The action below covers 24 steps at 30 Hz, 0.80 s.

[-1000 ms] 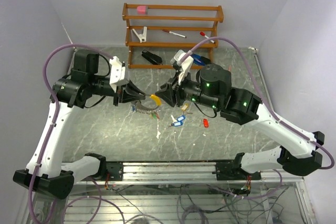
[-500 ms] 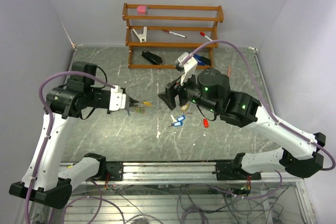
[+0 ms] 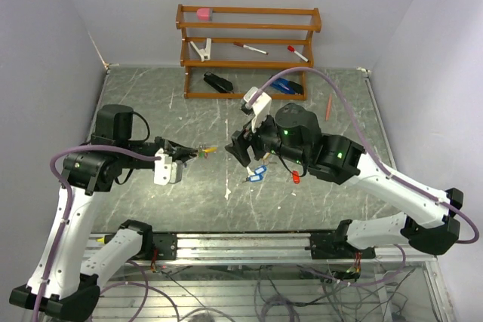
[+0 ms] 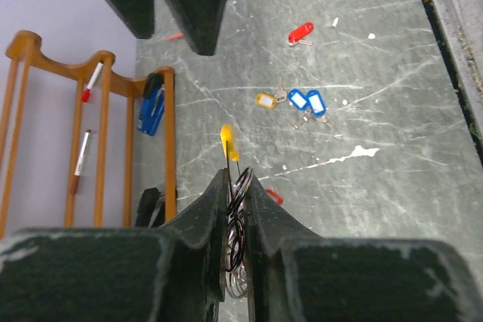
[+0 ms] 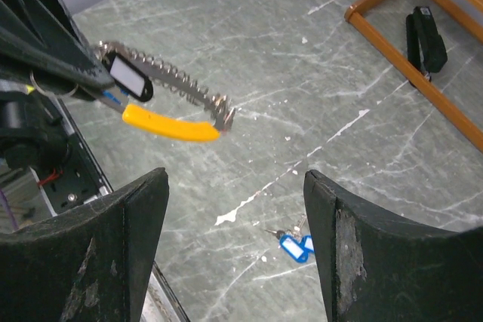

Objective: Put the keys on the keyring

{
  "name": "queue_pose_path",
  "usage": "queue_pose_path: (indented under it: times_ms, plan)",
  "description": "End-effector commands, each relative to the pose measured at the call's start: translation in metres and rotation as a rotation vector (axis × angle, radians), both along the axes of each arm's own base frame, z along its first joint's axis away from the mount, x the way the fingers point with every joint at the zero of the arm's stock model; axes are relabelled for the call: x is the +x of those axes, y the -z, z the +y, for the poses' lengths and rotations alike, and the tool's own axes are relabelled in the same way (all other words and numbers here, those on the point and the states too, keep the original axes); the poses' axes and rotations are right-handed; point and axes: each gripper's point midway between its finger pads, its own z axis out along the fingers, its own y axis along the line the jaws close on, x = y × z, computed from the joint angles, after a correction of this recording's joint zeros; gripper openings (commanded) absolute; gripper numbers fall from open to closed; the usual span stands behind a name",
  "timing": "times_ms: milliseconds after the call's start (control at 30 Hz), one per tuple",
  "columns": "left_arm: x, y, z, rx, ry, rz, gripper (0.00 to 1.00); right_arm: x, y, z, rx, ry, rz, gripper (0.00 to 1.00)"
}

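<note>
Two claws: left gripper (image 4: 235, 180) pinched shut on the keyring (image 5: 175, 81) — right gripper (image 5: 235, 179) spread wide, holding nothing.
Keyring: held clear of the table (image 3: 151, 103), wire end and yellow tag (image 5: 170, 126) thrust toward the right gripper, likely so a key can be threaded on.
Loose keys: blue pair (image 4: 306, 101), beige one (image 4: 265, 99), red one (image 4: 300, 33) lie on the table, apart from the ring.
Right claw's spot: hanging high over the table — facing the keyring.

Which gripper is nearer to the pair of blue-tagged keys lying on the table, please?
The right. The right gripper hovers open high above the level of the blue-tagged keys, on their left; the left gripper is farther left, shut on the keyring.
</note>
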Motion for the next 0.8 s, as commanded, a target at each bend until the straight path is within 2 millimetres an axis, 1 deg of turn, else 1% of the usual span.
queue_pose_path:
  times_ms: [0, 100, 267, 400, 500, 600, 767]
  plan:
    - [0.007, -0.017, -0.003, -0.036, 0.019, -0.167, 0.07, -0.007, -0.001, -0.003, 0.008, -0.047, -0.041, 0.72]
    - [0.008, -0.017, -0.002, -0.048, 0.012, -0.201, 0.07, -0.008, 0.007, -0.003, -0.007, -0.068, -0.050, 0.71]
    - [0.010, -0.014, -0.003, -0.046, 0.017, -0.204, 0.07, -0.008, 0.016, -0.001, -0.039, -0.086, -0.054, 0.69]
    - [0.015, -0.018, -0.006, -0.078, -0.004, -0.177, 0.07, -0.009, 0.017, 0.000, -0.047, -0.093, -0.056, 0.67]
    - [0.024, -0.023, -0.011, -0.154, -0.064, -0.038, 0.07, -0.011, 0.011, 0.003, -0.023, -0.111, -0.064, 0.63]
    - [0.021, -0.022, -0.021, -0.213, -0.045, 0.151, 0.07, -0.014, -0.002, 0.008, 0.016, -0.139, -0.076, 0.58]
    - [0.028, -0.035, -0.031, -0.314, -0.103, 0.448, 0.07, -0.019, -0.025, 0.015, 0.059, -0.183, -0.093, 0.52]
